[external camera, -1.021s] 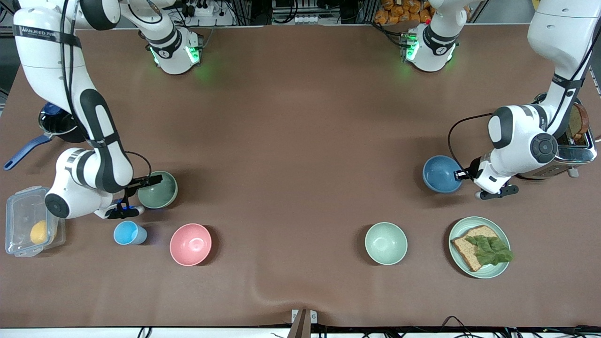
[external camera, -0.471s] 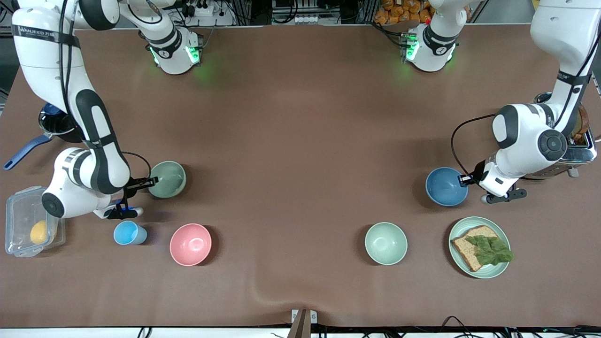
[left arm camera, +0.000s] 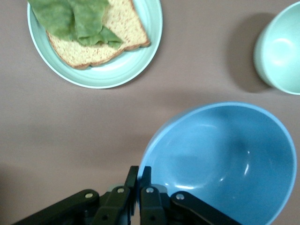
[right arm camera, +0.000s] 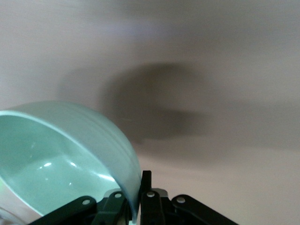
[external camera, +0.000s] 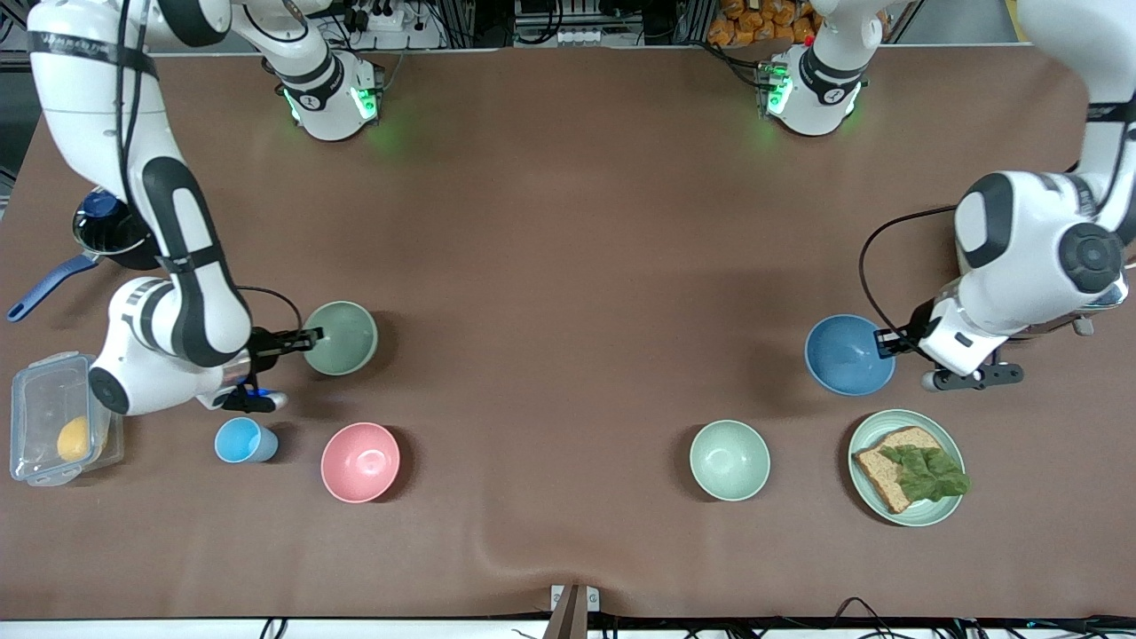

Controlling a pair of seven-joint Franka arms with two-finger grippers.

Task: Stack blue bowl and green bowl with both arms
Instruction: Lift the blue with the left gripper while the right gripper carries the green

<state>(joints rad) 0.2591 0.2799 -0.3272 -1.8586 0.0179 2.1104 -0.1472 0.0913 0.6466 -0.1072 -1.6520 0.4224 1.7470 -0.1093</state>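
The blue bowl (external camera: 849,354) hangs lifted over the table at the left arm's end, beside the plate of bread. My left gripper (external camera: 890,342) is shut on its rim; the left wrist view shows the bowl (left arm camera: 225,159) pinched between the fingers (left arm camera: 139,187). The green bowl (external camera: 342,337) is lifted over the table at the right arm's end. My right gripper (external camera: 306,338) is shut on its rim; the right wrist view shows the bowl (right arm camera: 61,159) with its wall clamped in the gripper (right arm camera: 136,197).
A pale mint bowl (external camera: 729,460) and a mint plate with bread and lettuce (external camera: 907,467) sit near the front. A pink bowl (external camera: 359,461), light-blue cup (external camera: 245,440), clear box (external camera: 53,417), pan (external camera: 98,235) and toaster (external camera: 1096,293) stand around.
Both bowls have risen off the table. The right gripper carried the green bowl toward the middle; the left arm lifted the blue bowl and swung slightly outward.
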